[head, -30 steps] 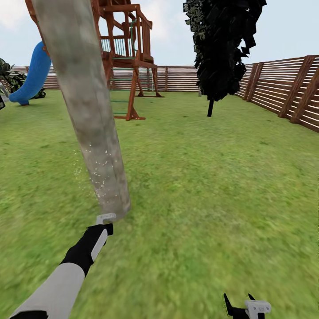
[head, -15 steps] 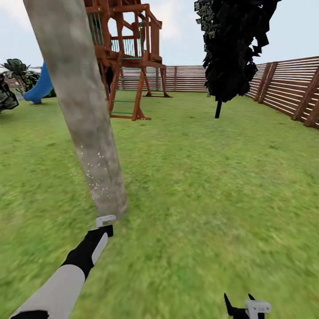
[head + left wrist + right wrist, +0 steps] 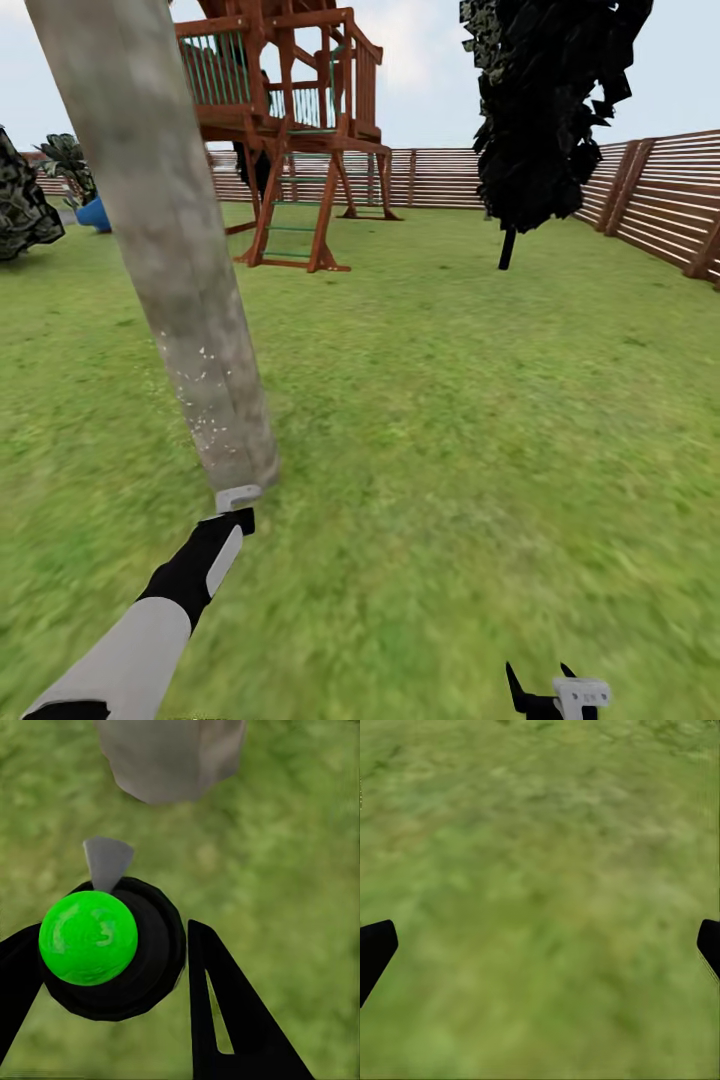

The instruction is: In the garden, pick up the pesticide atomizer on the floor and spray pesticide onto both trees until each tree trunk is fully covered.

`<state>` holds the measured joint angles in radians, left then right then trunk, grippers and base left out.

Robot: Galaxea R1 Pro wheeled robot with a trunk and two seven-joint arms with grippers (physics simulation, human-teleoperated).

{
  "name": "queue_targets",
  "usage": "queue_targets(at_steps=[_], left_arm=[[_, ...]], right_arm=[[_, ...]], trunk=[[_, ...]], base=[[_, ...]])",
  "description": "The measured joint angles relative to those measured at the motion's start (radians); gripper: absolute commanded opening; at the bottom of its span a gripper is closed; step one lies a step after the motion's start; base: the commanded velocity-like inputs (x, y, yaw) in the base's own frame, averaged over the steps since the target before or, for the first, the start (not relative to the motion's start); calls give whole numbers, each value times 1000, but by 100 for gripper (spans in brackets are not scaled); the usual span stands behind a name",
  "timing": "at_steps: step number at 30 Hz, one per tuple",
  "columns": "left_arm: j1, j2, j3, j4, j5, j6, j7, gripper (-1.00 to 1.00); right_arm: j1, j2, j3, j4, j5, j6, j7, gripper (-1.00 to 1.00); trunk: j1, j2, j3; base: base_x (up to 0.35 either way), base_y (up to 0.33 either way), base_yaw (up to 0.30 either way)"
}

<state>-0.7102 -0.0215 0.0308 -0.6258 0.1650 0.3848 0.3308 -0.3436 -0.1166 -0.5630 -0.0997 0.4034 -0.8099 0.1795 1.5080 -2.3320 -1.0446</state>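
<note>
Pesticide atomizer [image 3: 112, 956]: no legible label

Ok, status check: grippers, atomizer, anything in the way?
Left gripper shut on the atomizer, nozzle toward the tree trunk. Right gripper open, empty, over grass. White speckles on lower trunk. Nothing between nozzle and trunk.

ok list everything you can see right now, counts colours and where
tree trunk: 1, pale grey-brown, white specks low down, near left
dark tree: 1, green-black, far right
playset: 1, red-brown wood, far centre-left
slide: 1, blue, far left, mostly hidden
bush: 1, dark, left edge
fence: brown slats, back and right
grass: green, everywhere
atomizer: 1, black, green top, between the left fingers
left gripper: shut on atomizer, by the trunk base
right gripper: open, over grass
</note>
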Motion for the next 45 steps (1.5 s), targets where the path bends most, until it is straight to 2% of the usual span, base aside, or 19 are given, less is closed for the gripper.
queue_targets(at_steps=[11,23,38,45], left_arm=[[0,0,0,0,-2,0,0,-100],[0,0,0,0,-2,0,0,-100],[0,0,0,1,-2,-1,0,-100],[0,0,0,1,-2,-1,0,-100]], right_arm=[[0,0,0,0,0,0,0,100],[0,0,0,0,0,0,0,100],[0,1,0,0,0,0,0,100],[0,0,0,0,0,0,0,100]], trunk=[[0,0,0],[0,0,0],[0,0,0],[0,0,0]], base=[[86,-269,267],[86,-269,19],[86,-269,264],[86,-269,37]])
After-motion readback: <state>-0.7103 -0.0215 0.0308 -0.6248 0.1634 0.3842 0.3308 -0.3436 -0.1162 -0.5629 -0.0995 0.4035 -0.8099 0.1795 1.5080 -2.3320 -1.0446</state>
